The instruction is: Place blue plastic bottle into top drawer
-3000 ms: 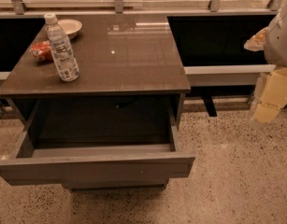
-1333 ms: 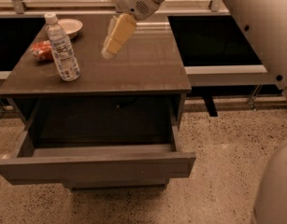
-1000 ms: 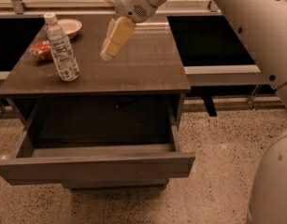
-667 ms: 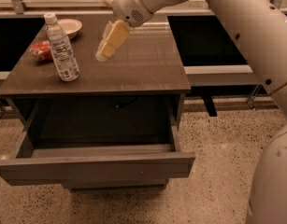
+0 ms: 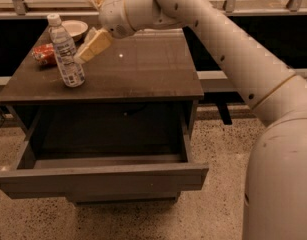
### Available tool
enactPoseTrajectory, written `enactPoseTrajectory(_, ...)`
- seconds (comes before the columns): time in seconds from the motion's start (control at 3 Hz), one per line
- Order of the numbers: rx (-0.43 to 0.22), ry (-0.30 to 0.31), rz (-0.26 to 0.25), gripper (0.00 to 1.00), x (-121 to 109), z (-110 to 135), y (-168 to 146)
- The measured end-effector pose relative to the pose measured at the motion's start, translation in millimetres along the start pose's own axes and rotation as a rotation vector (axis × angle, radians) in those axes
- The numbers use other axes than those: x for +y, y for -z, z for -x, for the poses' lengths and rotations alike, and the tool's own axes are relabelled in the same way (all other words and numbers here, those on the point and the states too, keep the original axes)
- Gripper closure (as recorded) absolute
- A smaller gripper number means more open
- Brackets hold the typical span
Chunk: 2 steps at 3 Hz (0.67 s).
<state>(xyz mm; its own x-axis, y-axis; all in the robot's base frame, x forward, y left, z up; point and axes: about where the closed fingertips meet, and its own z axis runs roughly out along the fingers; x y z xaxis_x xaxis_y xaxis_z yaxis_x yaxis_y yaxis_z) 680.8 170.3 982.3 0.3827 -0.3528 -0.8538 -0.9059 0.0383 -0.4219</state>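
1. White robot arm [image 5: 228, 49], easily the biggest thing in view. It comes in from the right side and reaches across the back edge of the desk toward the back left corner.
2. Dark-topped cabinet desk [image 5: 143, 74], with a glossy top that picks up a bit of light glare.
3. Grey top drawer [image 5: 100, 180] sits pulled way out under the front edge of the desk. It has a plain flat front panel, and the inside is dark and shadowy.
4. Tan gripper [image 5: 90, 48] hangs over the left half of the desktop with its tip just beside the bottle. Honestly can't tell if it's open or closed, or whether it's touching the bottle.
5. Blue plastic bottle [image 5: 66, 51] stands upright on the desktop near the left edge, about midway front to back. It's clear with a white cap and a white label, and it's not in the drawer.
6. Small white bowl [image 5: 74, 29] is at the back left corner, behind the bottle.
7. Red snack bag [image 5: 44, 54] lies right at the left edge, just left of the bottle.
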Motion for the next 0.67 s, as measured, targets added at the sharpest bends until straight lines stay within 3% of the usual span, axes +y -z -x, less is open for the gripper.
enactPoseTrajectory(0.33,-0.067,-0.04,-0.015,0.0,-9.1,-1.2,-26.5)
enactPoseTrajectory(0.67,-0.105,-0.133,0.031,0.0,-8.0,-7.8,-53.2)
